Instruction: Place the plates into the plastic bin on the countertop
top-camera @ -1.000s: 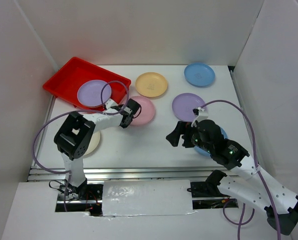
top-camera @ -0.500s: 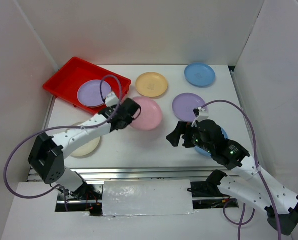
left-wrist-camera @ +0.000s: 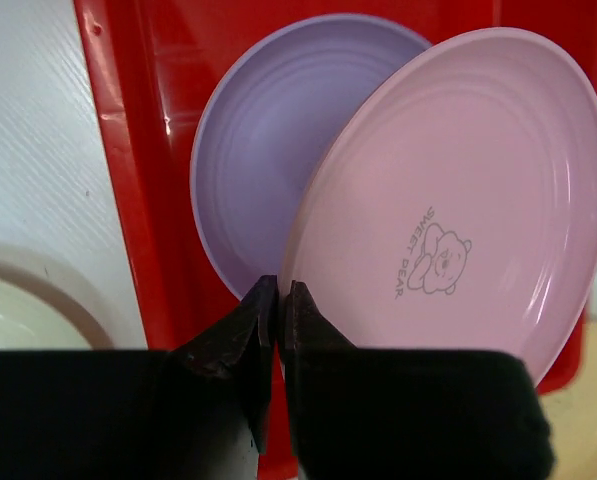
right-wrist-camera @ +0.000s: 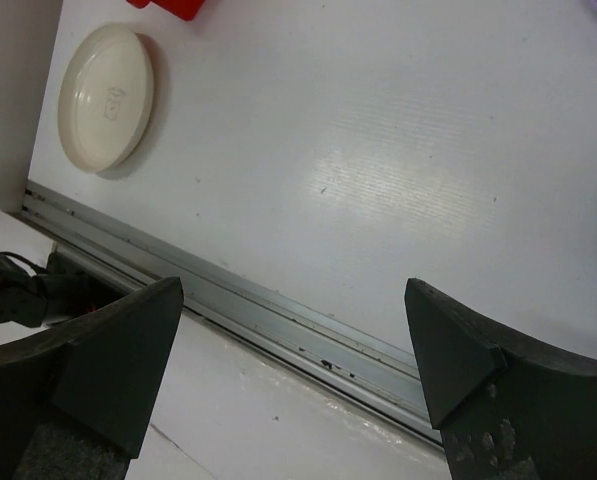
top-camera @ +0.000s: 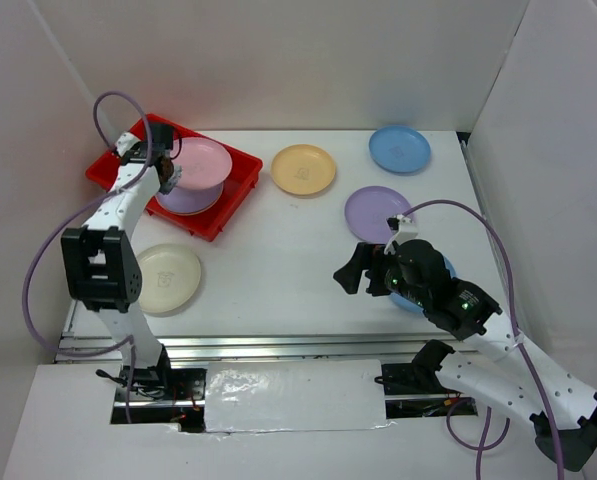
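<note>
My left gripper (top-camera: 166, 176) (left-wrist-camera: 278, 292) is shut on the rim of a pink plate (top-camera: 202, 162) (left-wrist-camera: 453, 200) and holds it tilted over the red bin (top-camera: 128, 158) (left-wrist-camera: 133, 190). A purple plate (top-camera: 183, 200) (left-wrist-camera: 263, 150) lies in the bin under it. On the countertop (top-camera: 278, 260) lie a cream plate (top-camera: 168, 277) (right-wrist-camera: 106, 95), an orange-yellow plate (top-camera: 303, 168), a blue plate (top-camera: 399, 148) and a purple plate (top-camera: 375, 212). Another blue plate (top-camera: 444, 268) is mostly hidden under my right arm. My right gripper (top-camera: 361, 272) (right-wrist-camera: 298, 330) is open and empty above the front of the countertop.
White walls (top-camera: 278, 60) close in the back and both sides. A metal rail (top-camera: 278, 345) (right-wrist-camera: 278, 325) runs along the front edge. The left arm's purple cable (top-camera: 48, 260) loops along the left side.
My left gripper has lifted the pink plate from the middle of the countertop and carried it left and back over the red bin. The right arm has not moved.
</note>
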`<state>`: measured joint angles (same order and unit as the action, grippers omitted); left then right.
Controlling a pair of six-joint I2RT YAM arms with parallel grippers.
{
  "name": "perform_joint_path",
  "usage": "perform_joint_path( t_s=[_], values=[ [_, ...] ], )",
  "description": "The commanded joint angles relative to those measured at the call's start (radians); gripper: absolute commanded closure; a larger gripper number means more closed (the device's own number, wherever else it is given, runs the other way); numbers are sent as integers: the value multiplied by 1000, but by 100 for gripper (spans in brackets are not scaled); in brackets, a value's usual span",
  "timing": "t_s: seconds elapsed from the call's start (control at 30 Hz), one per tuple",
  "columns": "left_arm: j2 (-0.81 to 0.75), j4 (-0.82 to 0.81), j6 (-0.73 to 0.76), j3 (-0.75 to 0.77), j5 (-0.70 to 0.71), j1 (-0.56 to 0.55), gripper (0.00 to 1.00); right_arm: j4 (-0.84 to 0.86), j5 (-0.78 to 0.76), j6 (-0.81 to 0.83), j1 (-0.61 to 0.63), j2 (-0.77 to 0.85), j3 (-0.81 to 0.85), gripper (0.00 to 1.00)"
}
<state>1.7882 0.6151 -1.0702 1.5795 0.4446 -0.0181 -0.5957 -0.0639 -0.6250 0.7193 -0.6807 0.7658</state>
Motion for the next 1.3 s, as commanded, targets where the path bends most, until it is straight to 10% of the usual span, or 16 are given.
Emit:
perform_joint_path(
  t_s=[0.0, 0.17, 0.27, 0.3, 0.37, 0.83, 1.27],
  values=[
    [86, 32, 50, 79, -80, 13, 100, -16, -17, 33, -7, 18, 52, 0],
    [114, 55, 29, 93, -81, 53, 100, -24, -27, 47, -9, 10, 63, 0],
    [67, 46, 19, 59, -101, 84, 65, -19, -19, 50, -11, 3, 60, 0],
    [51, 57, 13, 54, -95, 92, 24, -16, -16, 50, -11, 3, 58, 0],
    [-25, 102, 3, 53, -67, 93, 1, -9, -10, 50, -11, 1, 49, 0],
    [-858, 96, 153, -513, -13, 109, 1, 295, 156, -7, 8, -199, -49, 0],
    [-1007, 296, -117, -914, -121, 104, 1, 450, 98, -79, 241, -651, 176, 0]
  ],
)
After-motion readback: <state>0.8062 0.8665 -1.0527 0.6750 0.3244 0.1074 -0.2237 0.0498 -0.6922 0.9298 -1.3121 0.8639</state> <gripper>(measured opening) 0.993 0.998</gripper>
